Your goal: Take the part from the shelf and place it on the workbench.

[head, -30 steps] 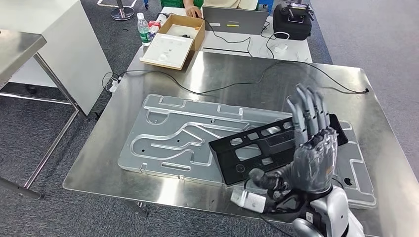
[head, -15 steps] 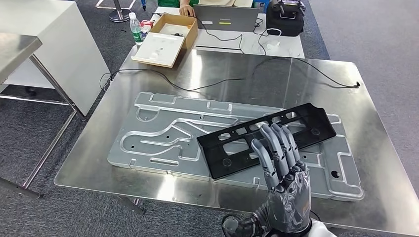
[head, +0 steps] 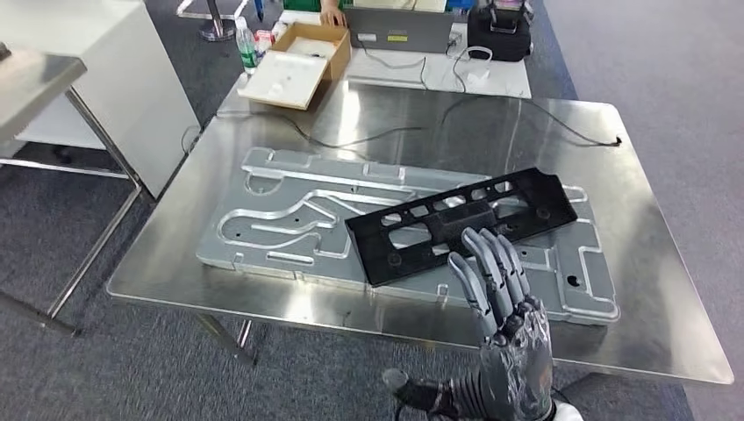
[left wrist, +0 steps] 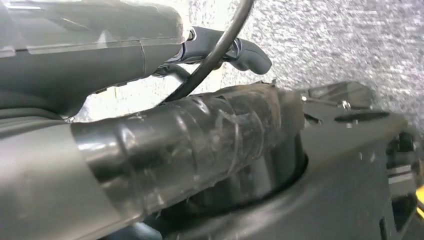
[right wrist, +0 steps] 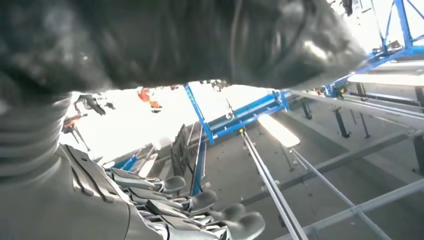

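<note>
The black part point(head: 456, 224), a long flat frame with several cut-outs, lies at a slant on the silver grooved plate point(head: 281, 228) on the steel workbench point(head: 544, 132). My right hand point(head: 509, 342) hovers over the bench's near edge, just short of the part, fingers straight and apart, holding nothing. Its fingertips point(right wrist: 210, 212) are also spread and free in the right wrist view. My left hand point(left wrist: 100, 40) is a close grey blur in the left wrist view, so I cannot tell how its fingers lie.
A black cable point(head: 368, 140) snakes across the far half of the bench. Behind it are a cardboard box point(head: 294, 66), a laptop point(head: 399, 17), a black bag point(head: 500, 31) and a bottle point(head: 245, 48). A white cabinet point(head: 96, 79) stands at the left. Grey carpet surrounds the bench.
My right hand has drawn back from over the part's right end to the bench's near edge. The part stays on the plate. The camera has shifted slightly.
</note>
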Controlling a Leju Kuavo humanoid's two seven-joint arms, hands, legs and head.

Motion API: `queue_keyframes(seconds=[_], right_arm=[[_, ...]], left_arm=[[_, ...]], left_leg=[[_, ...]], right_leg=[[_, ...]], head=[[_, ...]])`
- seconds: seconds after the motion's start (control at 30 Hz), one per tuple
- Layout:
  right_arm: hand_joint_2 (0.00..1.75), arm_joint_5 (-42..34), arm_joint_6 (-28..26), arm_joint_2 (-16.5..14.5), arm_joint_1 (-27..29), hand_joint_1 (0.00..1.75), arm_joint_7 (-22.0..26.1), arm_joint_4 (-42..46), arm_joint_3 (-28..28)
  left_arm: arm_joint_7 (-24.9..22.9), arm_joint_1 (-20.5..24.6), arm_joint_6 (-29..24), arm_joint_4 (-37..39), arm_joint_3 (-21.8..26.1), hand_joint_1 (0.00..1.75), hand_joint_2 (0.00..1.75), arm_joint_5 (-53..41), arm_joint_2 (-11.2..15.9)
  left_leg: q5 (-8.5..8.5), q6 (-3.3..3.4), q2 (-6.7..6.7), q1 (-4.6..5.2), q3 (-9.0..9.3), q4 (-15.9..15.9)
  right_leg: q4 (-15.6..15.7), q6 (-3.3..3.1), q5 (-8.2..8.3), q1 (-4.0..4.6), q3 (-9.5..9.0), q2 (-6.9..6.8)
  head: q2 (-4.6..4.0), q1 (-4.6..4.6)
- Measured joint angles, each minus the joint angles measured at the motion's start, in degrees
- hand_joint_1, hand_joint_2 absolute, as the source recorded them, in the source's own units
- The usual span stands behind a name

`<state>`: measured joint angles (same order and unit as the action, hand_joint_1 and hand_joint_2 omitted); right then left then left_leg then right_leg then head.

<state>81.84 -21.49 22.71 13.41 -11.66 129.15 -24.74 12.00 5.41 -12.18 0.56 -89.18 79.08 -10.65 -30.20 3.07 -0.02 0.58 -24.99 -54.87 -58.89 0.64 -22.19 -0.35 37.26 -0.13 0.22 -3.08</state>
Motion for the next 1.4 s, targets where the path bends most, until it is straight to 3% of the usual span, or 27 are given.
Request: queue_keyframes(seconds=[0.03, 0.07, 0.13, 0.17, 0.23, 0.3, 0.37, 0.4, 0.5, 0.57, 0.63, 0.67, 0.7, 0.73, 0.8, 0.87, 0.9, 0.93, 1.0, 1.07, 1.13, 1.17, 1.2, 1.23, 1.3, 1.33, 1.4], right_arm=[[1.75, -0.3, 0.0, 0.0, 0.3, 0.00, 0.0, 0.0, 0.0], [1.75, -0.5, 0.0, 0.0, 0.5, 0.00, 0.0, 0.0, 0.0], [1.75, -0.6, 0.0, -0.1, 0.8, 0.00, 0.0, 0.0, 0.1], [1.75, -0.6, 0.0, -0.1, 0.8, 0.00, 0.0, 0.0, 0.1], [1.75, -0.6, 0.0, -0.1, 0.9, 0.00, 0.0, 0.0, 0.1], [1.75, -0.6, 0.0, -0.1, 0.9, 0.00, 0.0, 0.0, 0.1], [1.75, -0.6, 0.0, -0.1, 1.0, 0.00, 0.0, 0.1, 0.2], [1.75, -0.6, 0.0, -0.1, 1.0, 0.00, 0.0, 0.2, 0.2], [1.75, -0.7, 0.1, -0.1, 1.1, 0.00, 0.0, 0.3, 0.3], [1.75, -0.8, 0.1, -0.2, 1.4, 0.00, -0.2, 0.3, 0.3], [1.75, -0.9, 0.1, -0.3, 1.9, 0.00, -0.7, 0.3, 0.3], [1.75, -0.9, 0.1, -0.4, 2.2, 0.00, -1.0, 0.3, 0.3], [1.75, -1.0, 0.1, -0.4, 2.5, 0.00, -1.3, 0.3, 0.3], [1.75, -1.1, 0.1, -0.5, 2.8, 0.00, -1.7, 0.3, 0.3], [1.75, -1.5, 0.0, -0.5, 3.5, 0.00, -2.5, 0.3, 0.3], [1.75, -1.8, 0.1, -0.5, 4.1, 0.00, -3.5, 0.3, 0.2], [1.75, -2.1, 0.3, -0.5, 4.5, 0.00, -4.1, 0.3, 0.1], [1.75, -2.5, 0.5, -0.5, 4.8, 0.00, -5.0, 0.3, 0.1], [1.75, -3.8, 1.1, -0.6, 5.9, 0.00, -7.1, 0.1, 0.0], [1.75, -5.2, 1.7, -0.8, 7.1, 0.00, -9.4, -0.6, 0.0], [1.75, -6.4, 2.0, -1.1, 8.1, 0.00, -11.0, -2.0, 0.0], [1.75, -6.7, 2.0, -1.3, 8.4, 0.00, -11.4, -2.8, 0.0], [1.75, -6.8, 1.9, -1.5, 8.7, 0.00, -11.6, -3.5, 0.0], [1.75, -6.9, 1.9, -1.6, 9.0, 0.00, -11.7, -4.0, 0.0], [1.75, -7.6, 1.9, -1.9, 9.2, 0.00, -12.0, -4.7, 0.0], [1.75, -8.6, 1.9, -2.1, 9.3, 0.00, -12.4, -5.1, 0.0], [1.75, -11.5, 1.6, -2.8, 9.6, 0.00, -13.2, -6.5, 0.2]], left_arm=[[0.0, 0.0, 0.0, 0.0, 0.0, 0.00, 0.00, 0.0, -0.1], [0.0, 0.0, -0.1, 0.0, 0.0, 0.00, 0.00, 0.0, -0.1], [0.0, 0.0, -0.2, 0.0, 0.0, 0.00, 0.00, 0.1, -0.1], [0.0, 0.0, -0.2, 0.0, 0.0, 0.00, 0.00, 0.1, -0.1], [0.0, 0.0, -0.2, 0.0, 0.0, 0.00, 0.00, 0.1, -0.1], [0.0, 0.0, -0.2, 0.0, 0.0, 0.00, 0.00, 0.1, -0.1], [0.0, 0.1, -0.2, 0.0, 0.0, 0.00, 0.00, 0.1, -0.2], [0.0, 0.1, -0.2, 0.0, 0.0, 0.00, 0.00, 0.1, -0.2], [0.0, 0.1, -0.3, 0.0, 0.0, 0.00, 0.00, 0.1, -0.2], [0.0, 0.1, -0.4, 0.0, 0.0, 0.00, 0.00, 0.2, -0.1], [0.0, 0.1, -0.6, 0.0, 0.0, 0.00, 0.00, 0.2, -0.1], [0.0, 0.1, -0.6, 0.0, 0.0, 0.00, 0.00, 0.3, -0.1], [0.0, 0.1, -0.7, 0.0, 0.0, 0.00, 0.00, 0.3, -0.1], [0.0, 0.1, -0.7, 0.0, 0.0, 0.00, 0.00, 0.3, -0.1], [0.0, 0.2, -0.8, 0.0, 0.0, 0.00, 0.00, 0.3, -0.1], [0.0, 0.2, -0.9, 0.0, -0.1, 0.00, 0.00, 0.3, -0.1], [0.0, 0.2, -1.0, 0.0, -0.1, 0.00, 0.00, 0.4, -0.1], [0.0, 0.2, -1.1, 0.0, -0.1, 0.00, 0.00, 0.6, -0.1], [0.0, 0.1, -1.2, 0.0, -0.1, 0.00, 0.00, 0.9, -0.1], [-0.1, 0.0, -1.2, 0.0, -0.1, 0.00, 0.00, 1.2, -0.2], [-0.2, 0.0, -1.2, 0.0, -0.1, 0.00, 0.00, 1.2, -0.2], [-0.3, 0.0, -1.2, 0.0, -0.1, 0.00, 0.00, 1.2, -0.2], [-0.3, 0.0, -1.2, 0.0, -0.1, 0.00, 0.00, 1.2, -0.2], [-0.3, 0.0, -1.2, 0.0, -0.1, 0.00, 0.00, 1.2, -0.2], [-0.3, 0.0, -1.2, 0.0, -0.1, 0.00, 0.00, 1.2, -0.2], [-0.3, 0.0, -1.2, 0.0, -0.1, 0.00, 0.00, 1.2, -0.2], [-0.4, 0.0, -1.2, 0.0, -0.1, 0.00, 0.00, 1.3, -0.2]], left_leg=[[0.90, 0.37, 0.17, -0.17, -0.55, 0.4], [1.80, 0.65, 0.38, -0.30, -1.32, 0.7], [3.19, 0.86, 0.70, -0.24, -3.20, 0.6], [3.82, 0.78, 0.81, -0.23, -4.22, 0.3], [4.87, 0.47, 0.94, -0.33, -6.36, -0.5], [5.57, 0.00, 0.94, -0.45, -8.40, -1.8], [6.03, -0.59, 0.80, -0.38, -9.61, -3.0], [6.30, -0.92, 0.74, -0.33, -9.88, -3.3], [6.45, -2.01, 0.51, -0.40, -10.33, -3.8], [2.41, -2.73, 0.29, -0.57, -11.40, -6.9], [-3.46, -3.31, 0.22, -0.77, -12.70, -13.2], [-4.99, -3.51, 0.22, -0.84, -13.01, -16.4], [-5.06, -3.62, 0.22, -0.89, -12.74, -18.4], [-3.92, -3.65, 0.22, -0.94, -11.74, -18.8], [-0.76, -3.42, 0.20, -0.99, -7.02, -13.7], [-0.81, -2.84, 0.10, -0.80, -1.33, -5.4], [-1.45, -2.47, 0.03, -0.63, 0.22, -2.6], [-1.82, -2.06, -0.03, -0.44, 0.72, -1.2], [-0.77, -1.09, 0.06, -0.48, -0.26, -0.7], [0.82, -0.08, 0.37, -0.65, -1.64, -0.2], [2.25, 0.49, 0.66, -0.49, -3.37, -0.2], [2.92, 0.55, 0.75, -0.37, -4.32, -0.3], [3.57, 0.55, 0.80, -0.28, -5.30, -0.5], [4.15, 0.49, 0.83, -0.23, -6.33, -0.9], [5.02, 0.22, 0.83, -0.24, -8.32, -1.8], [5.33, 0.02, 0.78, -0.18, -9.17, -2.4], [5.98, -0.55, 0.69, -0.10, -10.15, -3.3]], right_leg=[[-1.0, 0.23, -1.71, 0.00, 0.45, 0.10], [-3.4, 0.42, -4.60, -0.07, 1.17, 0.17], [-10.4, 0.79, -10.48, -0.26, 2.58, 0.20], [-13.6, 1.01, -11.65, -0.37, 2.82, 0.18], [-14.9, 1.35, -9.51, -0.61, 0.93, 0.16], [-8.9, 1.53, -7.14, -0.88, -4.52, 0.17], [-1.2, 1.23, -8.46, -0.73, -9.76, 0.26], [0.9, 0.94, -9.41, -0.56, -10.95, 0.28], [1.6, -0.49, -8.72, -0.57, -10.37, 0.02], [1.8, -1.62, -7.44, -0.80, -9.15, -0.26], [1.7, -2.09, -6.22, -0.66, -7.60, -0.40], [1.5, -2.08, -5.61, -0.60, -6.73, -0.44], [1.3, -2.01, -5.01, -0.55, -5.79, -0.48], [1.1, -1.91, -4.46, -0.52, -4.81, -0.51], [0.3, -1.60, -3.52, -0.50, -3.03, -0.53], [-0.4, -1.04, -2.72, -0.38, -1.91, -0.52], [-0.5, -0.70, -2.26, -0.36, -1.64, -0.54], [-0.4, -0.32, -1.72, -0.34, -1.51, -0.58], [-0.3, 0.42, -1.28, -0.41, -1.13, -0.43], [-2.5, 1.01, -4.65, -0.41, 0.03, -0.04], [-8.6, 1.32, -10.60, -0.43, 1.51, 0.12], [-12.1, 1.41, -12.43, -0.44, 2.00, 0.12], [-14.7, 1.44, -12.71, -0.45, 2.01, 0.12], [-15.8, 1.44, -11.64, -0.46, 1.30, 0.11], [-11.8, 1.37, -8.23, -0.48, -3.11, 0.10], [-7.5, 1.22, -7.90, -0.38, -6.35, 0.10], [0.0, 0.61, -9.42, -0.09, -11.19, 0.08]], head=[[-0.01, -0.01], [-0.02, -0.01], [-0.02, -0.02], [-0.02, -0.02], [-0.02, -0.01], [-0.02, -0.01], [-0.02, -0.01], [-0.02, -0.01], [-0.02, -0.01], [-0.03, 0.01], [-0.03, 0.02], [-0.03, 0.02], [-0.03, 0.02], [-0.03, 0.02], [-0.03, 0.03], [-0.03, 0.02], [-0.02, 0.00], [-0.02, -0.01], [-0.02, -0.04], [-0.03, -0.09], [-0.03, -0.14], [-0.03, -0.14], [-0.03, -0.14], [-0.02, -0.14], [-0.02, -0.14], [-0.02, -0.14], [-0.02, -0.14]])
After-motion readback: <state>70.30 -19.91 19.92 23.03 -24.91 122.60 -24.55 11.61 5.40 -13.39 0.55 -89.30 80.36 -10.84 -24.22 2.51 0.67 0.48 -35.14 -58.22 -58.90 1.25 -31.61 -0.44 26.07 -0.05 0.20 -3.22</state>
